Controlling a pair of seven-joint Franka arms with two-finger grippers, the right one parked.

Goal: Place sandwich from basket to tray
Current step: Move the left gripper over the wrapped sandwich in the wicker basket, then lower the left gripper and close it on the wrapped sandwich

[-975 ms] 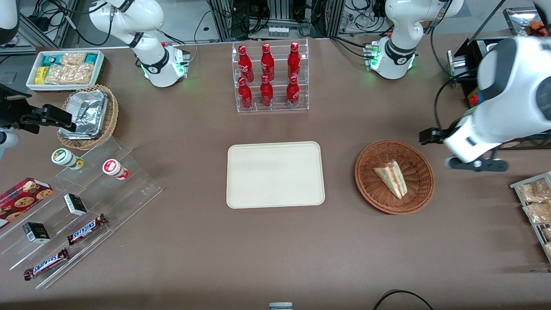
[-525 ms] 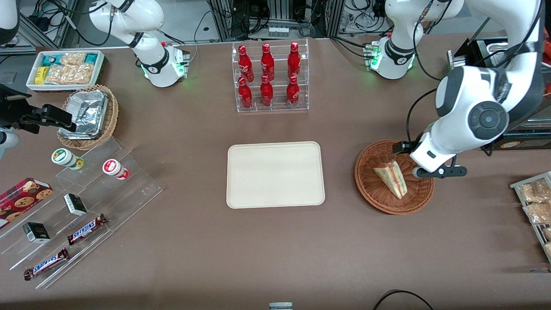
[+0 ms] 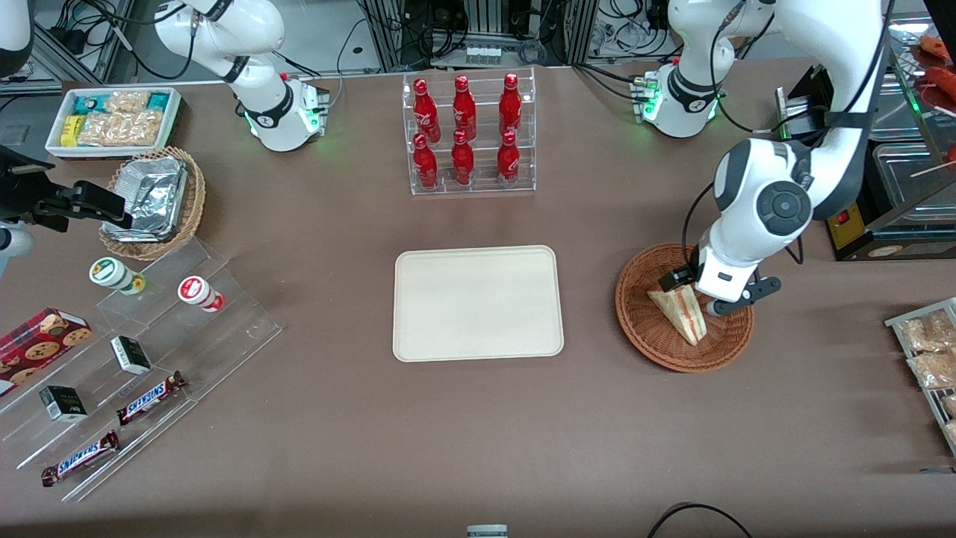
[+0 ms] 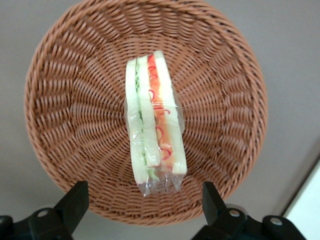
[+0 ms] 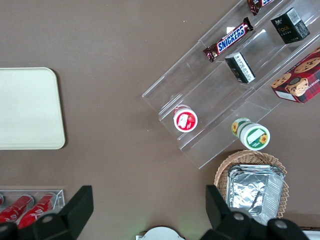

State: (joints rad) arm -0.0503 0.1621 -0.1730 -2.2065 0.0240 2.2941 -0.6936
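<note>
Fingers spread wide and empty, gripper poised above the sandwich lying in the basket, tray well apart from basket; approach step, next: descend straddling the wedge, then close

Working left arm: glossy white shell links, dark grey round joint cap with a small centre disc. Black cable loops along the forearm. White base at upper right of the front view, black collar band, green light glowing. Gripper: matte black, two wedge-shaped fingers, silver screws on the mounts.
</note>
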